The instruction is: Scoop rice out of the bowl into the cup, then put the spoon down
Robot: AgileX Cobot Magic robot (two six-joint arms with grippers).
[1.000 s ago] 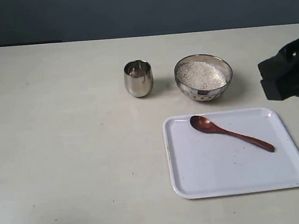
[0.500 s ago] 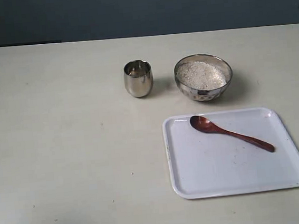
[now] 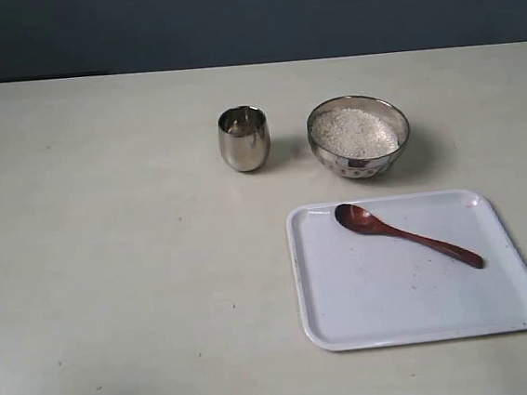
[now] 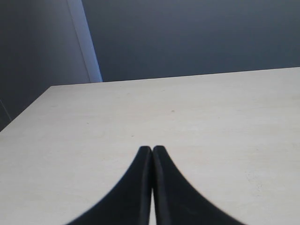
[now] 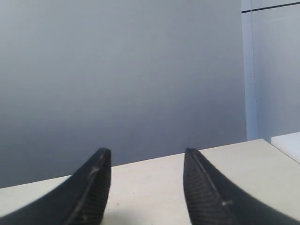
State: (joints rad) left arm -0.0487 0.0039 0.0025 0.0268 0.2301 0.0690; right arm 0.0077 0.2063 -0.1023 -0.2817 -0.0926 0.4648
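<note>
Gone from the exterior view, the right pincer (image 5: 147,152) is part open over the table (image 5: 154,187); the left pincer (image 4: 152,149) is pressed closed on nothing. The spoon (image 3: 407,232) lies on the tray (image 3: 426,331), near the bowl (image 3: 359,137) of rice (image 3: 354,131) and the cup (image 3: 244,139); their places relative to either pincer cannot be told.

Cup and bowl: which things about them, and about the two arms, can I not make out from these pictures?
- Cup, exterior view: its inside is too small and full of reflections; what it holds cannot be told.
- Bowl, exterior view: its wall hides how deep the rice goes.
- Left tool and right tool: outside the exterior view; wrist views show neither cup nor bowl.
</note>
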